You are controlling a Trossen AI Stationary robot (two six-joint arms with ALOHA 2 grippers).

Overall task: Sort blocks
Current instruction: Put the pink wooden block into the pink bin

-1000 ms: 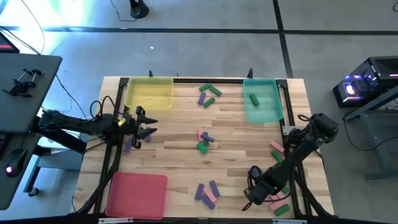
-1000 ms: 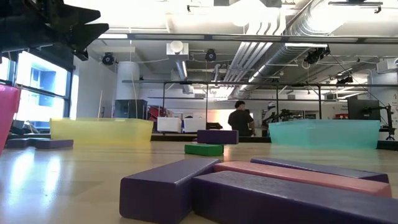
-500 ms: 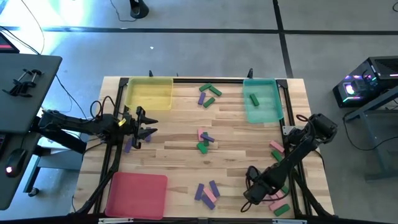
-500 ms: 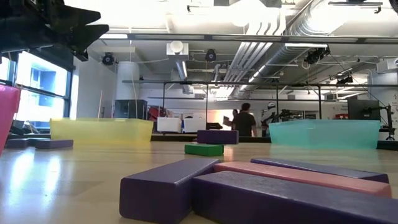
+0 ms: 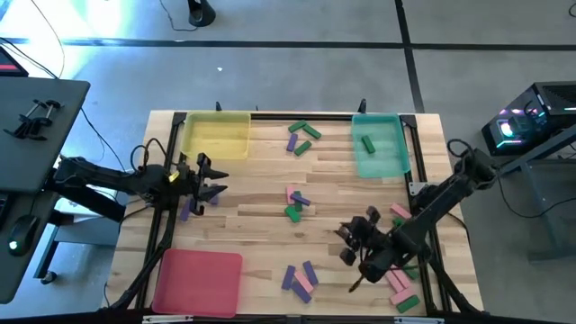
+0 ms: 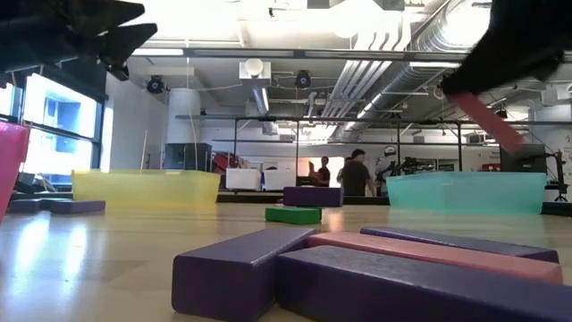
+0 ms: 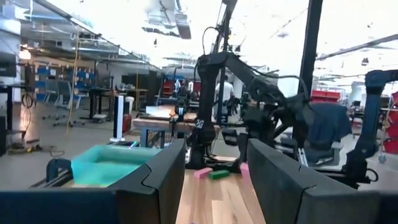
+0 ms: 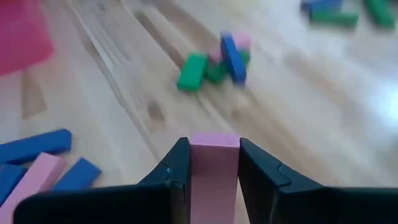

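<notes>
Small green, pink and purple blocks lie in groups on the wooden table: at its middle [image 5: 295, 202], at the far side [image 5: 301, 135], by the near edge [image 5: 300, 277] and along the right edge [image 5: 401, 219]. One green block [image 5: 367, 142] lies in the teal tray [image 5: 392, 153]. My right gripper [image 5: 349, 245] hangs above the table's near right part, shut on a pink block [image 6: 487, 121]. My left gripper [image 5: 216, 183] waits open over the left edge, nothing between its fingers [image 7: 155, 174]. My right gripper pinches the pink block's two long sides [image 8: 214, 180] between its two fingers. The block lies along the fingers and sticks out past their tips. It is lifted clear of the table and hangs slanted below the gripper.
A yellow tray [image 5: 216, 148] stands at the far left corner, a red tray [image 5: 198, 281] at the near left corner. Two purple blocks [image 5: 186, 209] lie by the left edge under my left arm. People stand in the room beyond the table.
My right gripper has risen from the blocks at the near right corner and swung toward the table's middle. It carries a pink block, which is now lifted clear and shows slanted in the low view.
</notes>
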